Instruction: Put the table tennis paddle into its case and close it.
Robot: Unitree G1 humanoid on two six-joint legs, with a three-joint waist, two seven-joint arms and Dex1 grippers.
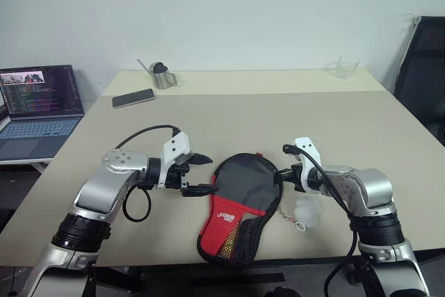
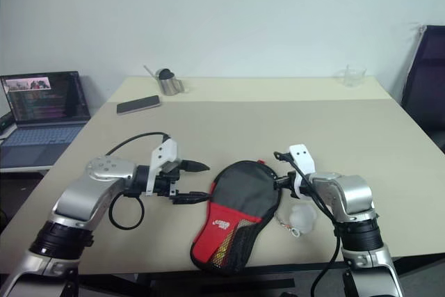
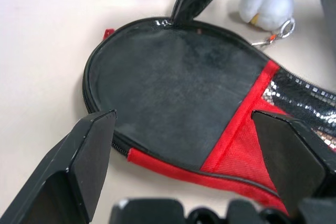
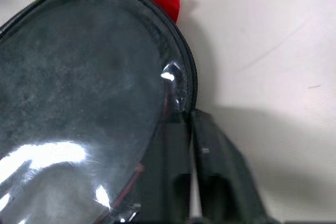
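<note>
Bare table point(image 1: 278, 123) beyond case point(image 1: 240, 199)

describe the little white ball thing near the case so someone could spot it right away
On the beige table, look at the near edge, where the black and red case lies. The white ball sits just beside it under the right gripper, round, pale and on a small metal ring.

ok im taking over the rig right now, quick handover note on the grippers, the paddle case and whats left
Left gripper: open, beside the left edge of the case, not touching it.
Right gripper: shut on the zipper rim at the right edge of the case's round end.
The case lies flat near the front edge of the table, round end away from the robot, white ball pull on the table to its right.
I cannot tell whether the paddle is inside, or how far the zipper is closed.
Left: confirm both, finish zipping.
</note>
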